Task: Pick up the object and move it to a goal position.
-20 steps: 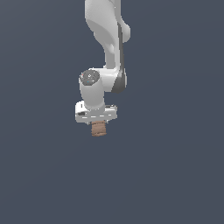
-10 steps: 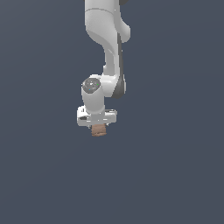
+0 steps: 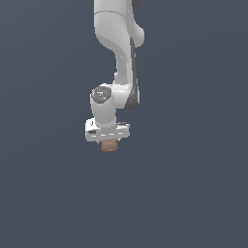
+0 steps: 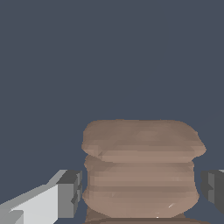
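Observation:
The object (image 3: 111,146) is a small tan-brown block with faint darker bands, standing on the ground just under the white hand of my gripper (image 3: 110,142) in the exterior view. In the wrist view the object (image 4: 140,168) is in the space between my two grey fingertips (image 4: 72,192), one on each side of it. The gripper (image 4: 142,190) is open around it. The block's lower part is cut off by the frame edge.
Only a plain dark grey-blue background shows around the arm (image 3: 118,43), which comes down from the top of the exterior view. No table, goal marker or other object is visible.
The hand has sunk very slightly in the exterior view. There is still no grip on the block.

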`<state>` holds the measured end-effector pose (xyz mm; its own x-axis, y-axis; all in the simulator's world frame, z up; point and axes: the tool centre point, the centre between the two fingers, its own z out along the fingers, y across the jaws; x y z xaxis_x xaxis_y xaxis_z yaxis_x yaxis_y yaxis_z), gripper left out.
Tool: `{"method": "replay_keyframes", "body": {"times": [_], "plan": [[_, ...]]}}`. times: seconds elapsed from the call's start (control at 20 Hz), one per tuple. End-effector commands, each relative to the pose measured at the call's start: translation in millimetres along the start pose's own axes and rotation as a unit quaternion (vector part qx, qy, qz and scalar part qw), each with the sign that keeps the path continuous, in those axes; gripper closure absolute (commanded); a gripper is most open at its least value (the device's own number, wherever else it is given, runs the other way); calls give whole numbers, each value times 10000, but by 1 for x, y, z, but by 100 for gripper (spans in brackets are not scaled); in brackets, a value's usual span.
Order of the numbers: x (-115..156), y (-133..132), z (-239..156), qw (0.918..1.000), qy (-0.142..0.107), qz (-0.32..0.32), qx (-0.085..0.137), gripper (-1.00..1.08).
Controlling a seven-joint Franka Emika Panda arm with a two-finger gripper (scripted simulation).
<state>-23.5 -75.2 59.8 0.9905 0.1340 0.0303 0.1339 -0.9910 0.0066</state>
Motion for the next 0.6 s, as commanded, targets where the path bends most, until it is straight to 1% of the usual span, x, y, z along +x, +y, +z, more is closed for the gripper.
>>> {"method": "replay_keyframes", "body": {"times": [0.0,0.25,0.3,0.55], "plan": [[-11,0,17,9999,-152,22,33,108],[-11,0,17,9999,-152,22,33,108],[0,0,0,10000,0,3,-1,108],[-5,1,-2,10000,-6,4,1,108]]}}
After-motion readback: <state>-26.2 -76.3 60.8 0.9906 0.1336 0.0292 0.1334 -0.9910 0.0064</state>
